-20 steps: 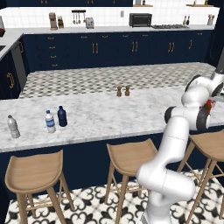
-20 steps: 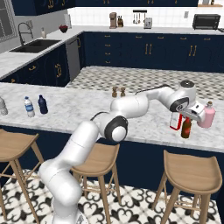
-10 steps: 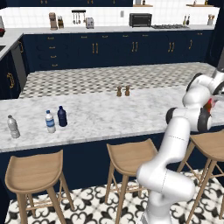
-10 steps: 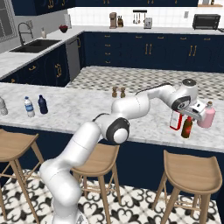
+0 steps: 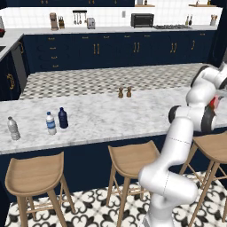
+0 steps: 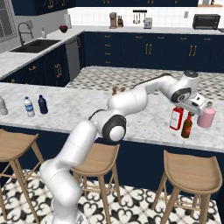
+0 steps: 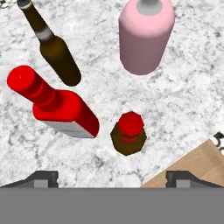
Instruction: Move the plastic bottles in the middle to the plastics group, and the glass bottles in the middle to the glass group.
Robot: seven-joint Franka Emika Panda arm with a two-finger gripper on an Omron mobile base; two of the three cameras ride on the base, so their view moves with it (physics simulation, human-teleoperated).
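The white marbled tabletop (image 5: 111,116) serves as the landmark. Two small brown shakers (image 5: 124,92) stand side by side near its far edge, about midway along. Three wooden stools tuck under its near edge: one at the left (image 5: 34,175), one in the middle (image 5: 131,158), one at the right (image 5: 218,147). Beyond the tabletop, across a patterned tile floor (image 5: 111,80), runs a row of navy cabinets (image 5: 111,51), carrying a black toaster oven (image 5: 142,20), a silver toaster (image 5: 91,23) and a coffee machine (image 5: 54,21). Left of the tabletop, a sink with a curved faucet (image 6: 25,34) sits in a side counter.
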